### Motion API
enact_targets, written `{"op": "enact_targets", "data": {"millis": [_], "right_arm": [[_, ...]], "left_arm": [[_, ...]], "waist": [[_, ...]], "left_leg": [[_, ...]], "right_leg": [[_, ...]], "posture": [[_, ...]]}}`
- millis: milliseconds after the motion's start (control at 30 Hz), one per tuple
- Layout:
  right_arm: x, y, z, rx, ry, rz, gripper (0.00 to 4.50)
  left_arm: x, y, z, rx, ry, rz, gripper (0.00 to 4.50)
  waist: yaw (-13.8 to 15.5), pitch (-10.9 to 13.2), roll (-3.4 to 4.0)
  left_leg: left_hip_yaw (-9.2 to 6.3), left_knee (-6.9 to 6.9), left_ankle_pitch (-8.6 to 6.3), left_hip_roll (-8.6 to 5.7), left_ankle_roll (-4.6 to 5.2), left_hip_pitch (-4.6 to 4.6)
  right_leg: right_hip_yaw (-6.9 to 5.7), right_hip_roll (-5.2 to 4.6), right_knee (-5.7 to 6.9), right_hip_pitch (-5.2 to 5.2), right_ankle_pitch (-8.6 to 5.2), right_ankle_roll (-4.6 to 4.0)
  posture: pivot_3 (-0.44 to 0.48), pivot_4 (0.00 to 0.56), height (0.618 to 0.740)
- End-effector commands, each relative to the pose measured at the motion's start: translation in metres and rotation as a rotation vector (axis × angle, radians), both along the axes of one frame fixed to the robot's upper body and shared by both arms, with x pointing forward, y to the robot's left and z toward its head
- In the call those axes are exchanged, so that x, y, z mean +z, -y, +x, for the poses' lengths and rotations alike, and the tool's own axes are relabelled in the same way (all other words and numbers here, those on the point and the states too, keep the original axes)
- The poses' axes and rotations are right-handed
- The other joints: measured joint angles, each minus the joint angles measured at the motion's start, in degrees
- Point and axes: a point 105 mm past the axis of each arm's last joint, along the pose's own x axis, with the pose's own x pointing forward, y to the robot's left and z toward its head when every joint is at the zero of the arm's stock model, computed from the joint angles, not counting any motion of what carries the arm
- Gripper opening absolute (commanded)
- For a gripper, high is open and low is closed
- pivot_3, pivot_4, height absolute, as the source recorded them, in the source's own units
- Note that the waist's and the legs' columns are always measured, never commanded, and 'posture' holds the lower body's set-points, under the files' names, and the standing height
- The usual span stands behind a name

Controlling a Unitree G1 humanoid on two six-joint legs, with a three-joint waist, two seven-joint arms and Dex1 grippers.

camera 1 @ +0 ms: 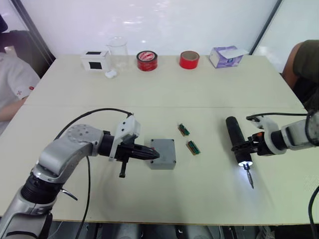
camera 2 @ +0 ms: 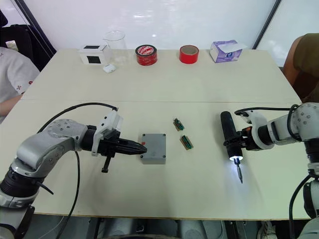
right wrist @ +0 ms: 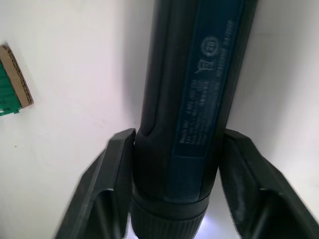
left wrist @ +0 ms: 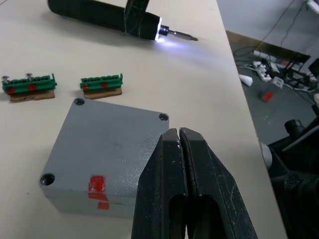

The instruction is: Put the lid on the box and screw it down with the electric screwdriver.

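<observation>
The grey box [camera 1: 163,153] sits mid-table with the flat grey lid [left wrist: 109,144] on top of it. The lid has screw holes at its corners, and a red mark crosses the seam on one side. My left gripper [camera 1: 154,155] is shut and empty, its fingertips at the lid's left edge; whether they touch it I cannot tell. To the right, my right gripper [camera 1: 246,148] has its jaws around the dark electric screwdriver [camera 1: 235,139]. It holds the tool near the bit end, low over the table. The screwdriver's light is on and its metal bit points toward the table's front edge.
Two green terminal blocks [camera 1: 184,129] [camera 1: 193,147] lie between the box and the screwdriver. Along the far edge stand a white-and-black cube [camera 1: 95,60], a clear beaker [camera 1: 117,50], two red tape rolls [camera 1: 147,60] [camera 1: 189,59] and a tissue box [camera 1: 227,56]. People sit at both table ends.
</observation>
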Motion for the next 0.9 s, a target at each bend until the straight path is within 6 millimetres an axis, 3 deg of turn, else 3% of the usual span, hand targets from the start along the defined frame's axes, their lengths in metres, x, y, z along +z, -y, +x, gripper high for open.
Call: {"op": "enact_targets", "data": {"millis": [33,100,333,600,800,900], "right_arm": [[0.007,0.001,0.004,0.005,0.032,-0.026,4.09],[0.005,0.001,0.004,0.011,0.029,-0.037,4.48],[0.017,-0.004,0.009,0.039,0.092,-0.040,4.48],[0.052,-0.017,0.015,0.109,0.232,0.018,4.48],[0.079,-0.028,0.016,0.281,0.412,-0.125,4.48],[0.089,-0.051,0.007,0.465,0.510,-0.146,4.48]], "left_arm": [[0.008,-0.006,0.004,0.036,0.030,-0.017,0.00],[0.011,-0.011,0.011,0.079,0.046,-0.023,0.00],[0.025,-0.031,0.030,0.216,0.067,-0.060,0.00],[0.030,-0.046,0.043,0.331,0.061,-0.104,0.00],[0.000,-0.052,0.044,0.379,0.060,-0.003,0.00],[-0.013,-0.048,0.040,0.369,0.049,0.031,0.00]], "waist": [[0.04,0.00,-0.01],[0.02,-0.01,-0.03],[-0.02,-0.02,-0.04],[-0.03,-0.02,-0.03],[-0.04,-0.02,-0.01],[-0.03,-0.02,-0.02]], "left_leg": [[0.00,0.00,0.00,0.00,0.00,0.00],[0.00,0.03,0.00,-0.01,0.00,0.01],[-0.01,0.05,0.00,-0.01,-0.01,0.05],[-0.01,0.05,0.00,0.00,-0.01,0.05],[-0.01,0.04,0.00,0.00,-0.01,0.05],[0.00,0.04,0.00,0.00,-0.02,0.05]], "right_leg": [[0.00,-0.01,0.00,0.01,0.00,0.00],[0.00,-0.02,-0.01,0.04,0.00,0.00],[0.00,-0.01,0.01,0.07,0.01,0.00],[-0.01,-0.02,0.05,0.05,0.02,0.02],[-0.01,-0.05,0.05,0.05,0.02,0.02],[-0.02,-0.05,0.05,0.04,0.02,0.02]], "posture": [[0.000,0.150,0.740],[0.000,0.150,0.740],[0.000,0.150,0.740],[0.000,0.150,0.740],[0.000,0.150,0.740],[0.000,0.150,0.740]]}}
